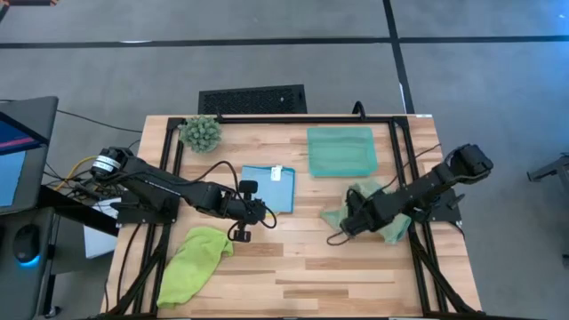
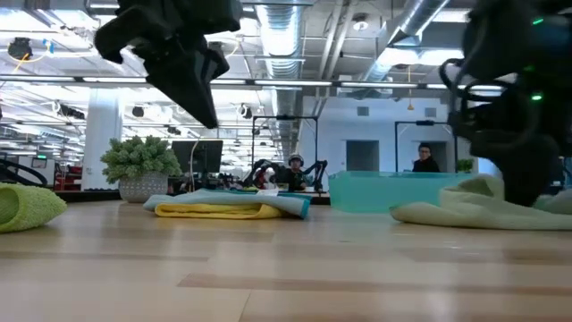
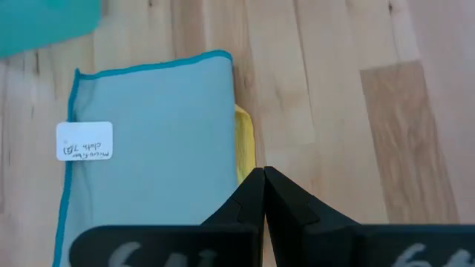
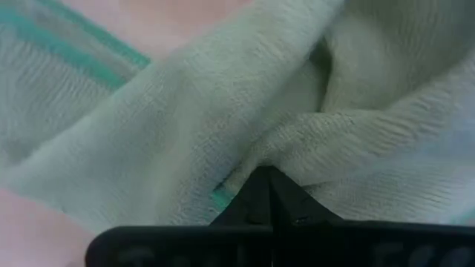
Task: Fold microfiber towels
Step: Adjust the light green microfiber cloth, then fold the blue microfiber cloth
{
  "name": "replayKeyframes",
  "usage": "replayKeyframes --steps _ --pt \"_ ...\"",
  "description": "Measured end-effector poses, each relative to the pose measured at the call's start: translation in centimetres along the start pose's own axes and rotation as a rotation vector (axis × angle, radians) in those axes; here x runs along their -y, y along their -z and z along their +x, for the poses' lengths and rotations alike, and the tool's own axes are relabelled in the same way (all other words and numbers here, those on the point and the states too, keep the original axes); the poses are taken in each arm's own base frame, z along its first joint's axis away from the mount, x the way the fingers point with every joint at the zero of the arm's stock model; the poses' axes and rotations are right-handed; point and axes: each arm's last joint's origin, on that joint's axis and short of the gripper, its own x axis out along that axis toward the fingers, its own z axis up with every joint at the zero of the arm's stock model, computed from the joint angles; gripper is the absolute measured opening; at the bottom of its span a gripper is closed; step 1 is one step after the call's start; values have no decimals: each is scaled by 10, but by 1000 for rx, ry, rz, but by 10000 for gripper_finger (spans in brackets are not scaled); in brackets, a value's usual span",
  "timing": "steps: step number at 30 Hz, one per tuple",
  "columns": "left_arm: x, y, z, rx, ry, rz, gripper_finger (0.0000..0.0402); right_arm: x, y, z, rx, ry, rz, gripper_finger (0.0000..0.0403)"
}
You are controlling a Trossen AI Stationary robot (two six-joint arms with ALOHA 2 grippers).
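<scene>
The wooden table (image 1: pixel 356 276) is the biggest thing here, with a black frame around its edges. Two dark arms reach over it from the sides.

The lime green towel (image 1: pixel 194 258) lies in a loose heap near the front left side of the table. The pale sage green towel (image 1: pixel 369 212) lies bunched up on the right side, just in front of the teal tray (image 1: pixel 341 149). The tray sits near the back of the table.

The light blue towel (image 1: pixel 269 185) is folded flat near the middle of the table. It has a small white tag (image 3: pixel 84 141) on it. The yellow towel (image 3: pixel 246 144) lies folded under the blue one, and only a thin yellow edge peeks out.

The left gripper (image 1: pixel 242 233) hangs above the bare wood, just in front of the blue towel and beside the lime green one. Its fingers (image 3: pixel 249 204) are pressed tight together and hold nothing.

The right gripper (image 1: pixel 340 236) is down at the sage green towel. Its fingers (image 4: pixel 256 196) are closed together right against a fold of the cloth, but I cannot tell if any cloth is caught between them.

A small spiky green plant (image 1: pixel 201 132) stands at the back left corner.
</scene>
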Motion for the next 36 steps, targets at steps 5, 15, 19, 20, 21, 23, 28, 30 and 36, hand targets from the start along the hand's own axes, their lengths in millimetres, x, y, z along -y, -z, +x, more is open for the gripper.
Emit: replayKeyframes --steps 5,15,19,20,21,23,28,30,36 --pt "1 1 0 -13 2 52 0 -22 28 -12 -54 -183 40 1" --pt "2 3 0 -34 54 97 0 -53 86 -71 -171 -337 20 2" --pt "2 10 -1 -98 53 78 0 -51 79 -96 -21 -257 -38 4" --pt "1 13 -1 -130 45 75 0 -51 75 -101 23 -243 -73 6" --pt "1 17 -2 -174 38 76 2 -51 71 -106 76 -231 -109 8" --pt "-1 27 -4 -271 12 82 10 -53 60 -111 189 -218 -189 14" --pt "1 52 9 -357 -12 134 56 -63 30 -111 462 -194 -373 33" --pt "3 63 18 -354 -7 189 82 -73 16 -106 535 -179 -466 44" --pt "7 69 29 -292 -22 231 140 -107 -28 -77 667 -132 -691 104"
